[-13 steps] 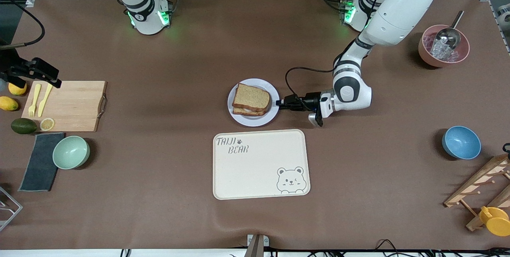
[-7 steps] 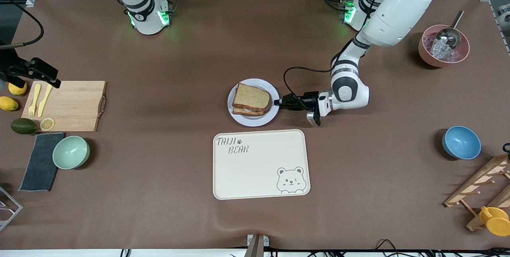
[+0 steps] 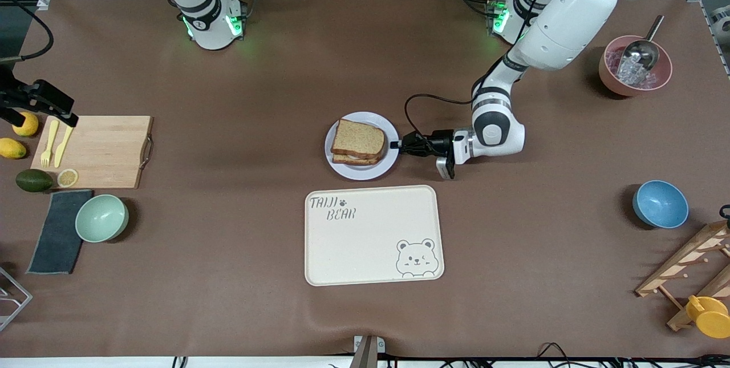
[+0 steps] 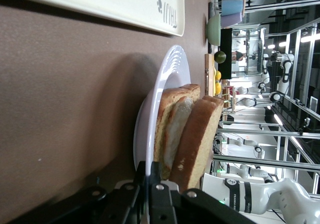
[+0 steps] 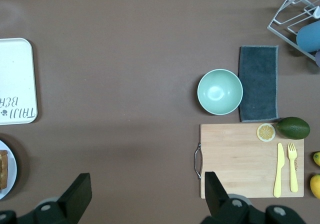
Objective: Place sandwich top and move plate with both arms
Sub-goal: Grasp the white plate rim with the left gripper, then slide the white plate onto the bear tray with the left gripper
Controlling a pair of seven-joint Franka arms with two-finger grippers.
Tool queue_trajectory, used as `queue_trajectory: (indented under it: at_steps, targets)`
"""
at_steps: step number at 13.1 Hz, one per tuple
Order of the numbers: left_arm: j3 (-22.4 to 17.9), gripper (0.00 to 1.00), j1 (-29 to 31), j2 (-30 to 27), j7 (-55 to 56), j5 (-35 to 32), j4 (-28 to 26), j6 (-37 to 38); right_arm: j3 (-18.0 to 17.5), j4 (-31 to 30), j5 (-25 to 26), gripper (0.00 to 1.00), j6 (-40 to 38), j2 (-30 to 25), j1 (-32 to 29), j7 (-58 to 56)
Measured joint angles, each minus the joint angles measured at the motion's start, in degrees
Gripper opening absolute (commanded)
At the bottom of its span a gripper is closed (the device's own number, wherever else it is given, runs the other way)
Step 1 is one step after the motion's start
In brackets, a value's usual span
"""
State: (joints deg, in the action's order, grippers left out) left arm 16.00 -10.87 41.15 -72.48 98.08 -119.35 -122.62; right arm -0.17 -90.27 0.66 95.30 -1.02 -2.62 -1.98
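arms (image 3: 562,11): glossy white, black joint bands | bases (image 3: 211,23): green-lit rings | grippers (image 3: 399,145): black | left wrist: looping black cable (image 3: 433,100)

Brown wholegrain sandwich top (image 3: 359,138) lay flat on the lower slice, small round pale plate (image 3: 344,167) under them sat mid-surface, my left claw (image 3: 398,146) pinched its rim.

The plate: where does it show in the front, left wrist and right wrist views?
Front view: the plate sits mid-table, farther from the camera than the cream tray, the left gripper at its rim.
Left wrist view: plate edge-on, centre, the sandwich on it.
Right wrist view: only a sliver of plate at the picture's edge.
Shared landmark: the cream tray.
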Motion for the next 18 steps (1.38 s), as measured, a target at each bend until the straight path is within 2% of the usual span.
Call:
queue_trajectory:
  at_steps: [3,6,11,18]
  targets:
    - [0.01,0.00,0.08,0.11,-0.29,0.48,0.10,0.40,0.00,0.39,0.00,1.00,-0.32,0.06,0.00,0.02]
    - [0.09,0.00,0.07,0.59,-0.96,4.18,0.16,2.92,0.00,0.40,-0.12,1.00,-0.43,0.23,-0.01,0.02]
    - [0.12,0.00,0.57,0.73,-0.97,4.95,1.03,3.50,0.01,0.40,-0.31,1.00,-1.21,0.53,-0.10,0.02]
    - [3.37,0.00,6.40,-0.74,2.95,5.12,3.47,3.86,0.01,0.43,-0.31,1.00,-1.55,0.87,-0.28,0.00]
